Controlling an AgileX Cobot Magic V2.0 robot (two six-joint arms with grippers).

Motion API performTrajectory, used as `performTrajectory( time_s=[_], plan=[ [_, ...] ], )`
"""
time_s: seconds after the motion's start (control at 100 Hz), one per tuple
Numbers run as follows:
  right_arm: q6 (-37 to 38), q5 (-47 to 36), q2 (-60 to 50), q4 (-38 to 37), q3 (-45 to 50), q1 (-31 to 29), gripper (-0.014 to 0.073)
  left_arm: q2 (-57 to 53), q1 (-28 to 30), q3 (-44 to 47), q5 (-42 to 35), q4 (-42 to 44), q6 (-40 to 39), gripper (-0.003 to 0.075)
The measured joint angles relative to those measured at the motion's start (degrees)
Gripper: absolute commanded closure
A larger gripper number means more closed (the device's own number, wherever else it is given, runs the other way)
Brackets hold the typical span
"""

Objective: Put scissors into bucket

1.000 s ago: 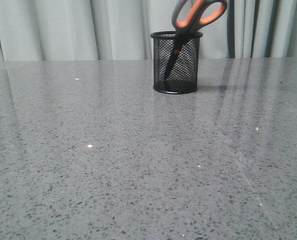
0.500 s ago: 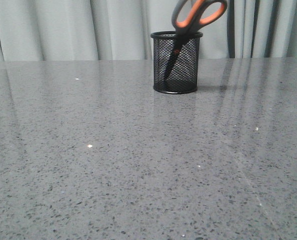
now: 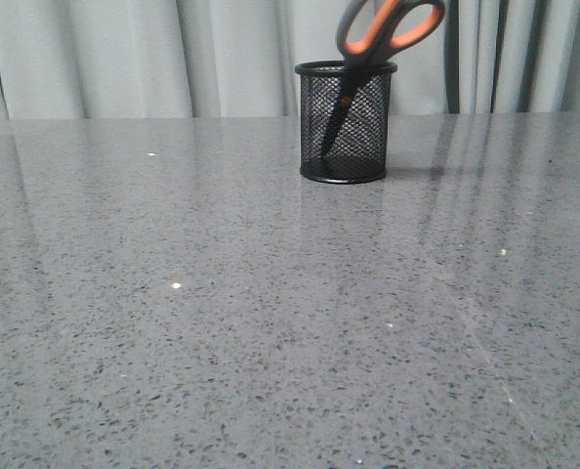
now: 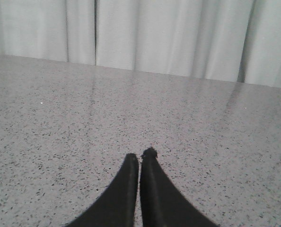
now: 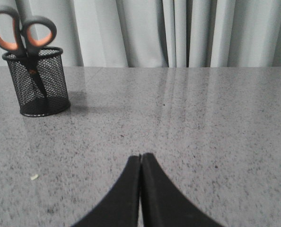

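Both grippers, left [image 4: 139, 156] and right [image 5: 140, 156], closed and empty above table [image 3: 270, 322]; scissors [image 3: 368, 59] stand blades-down in bucket [image 3: 346, 122]

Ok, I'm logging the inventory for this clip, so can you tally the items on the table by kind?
Scissors: 1, standing blades-down in the cup
Mesh pen cup: 1, upright on the table
Total: 2
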Motion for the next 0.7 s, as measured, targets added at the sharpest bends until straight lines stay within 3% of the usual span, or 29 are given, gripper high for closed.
performTrajectory(
  time_s=[0.18,0.7],
  plan=[
    [0.11,5.84,-2.04,-0.83,0.12,0.00,0.0639,0.00,-0.21,0.00,0.15,0.00,0.00,0.0740],
    [0.21,2.95,-2.18,-1.18,0.12,0.00,0.0639,0.00,-0.21,0.00,0.19,0.00,0.00,0.0740]
  ],
)
